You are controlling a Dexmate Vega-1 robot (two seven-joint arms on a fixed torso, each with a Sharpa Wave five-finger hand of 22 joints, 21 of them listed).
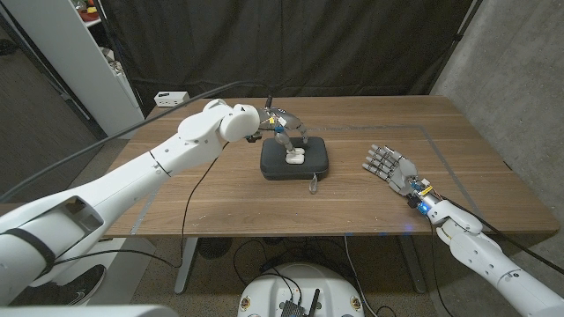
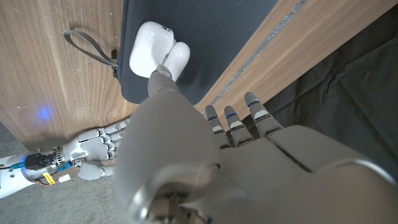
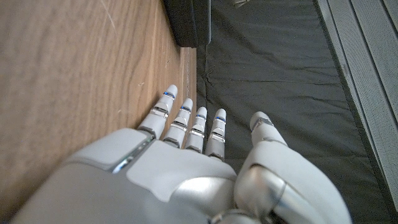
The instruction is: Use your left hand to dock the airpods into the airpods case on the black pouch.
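One docking step in hand: left hand (image 1: 284, 123) over airpods case (image 1: 295, 158), open on black pouch (image 1: 273, 164), frame centre. Hold on earbud: cannot tell. Next, careful seating into socket. Right hand (image 1: 388, 165) idle, fingers spread.

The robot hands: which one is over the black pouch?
The left hand, on the big white arm, reaches over the black pouch to the white airpods case. The right hand waits apart above bare table, fingers spread.

Robot lab, black curtain backdrop (image 1: 352, 44), wooden table (image 1: 220, 202), trailing cables (image 1: 198, 189)
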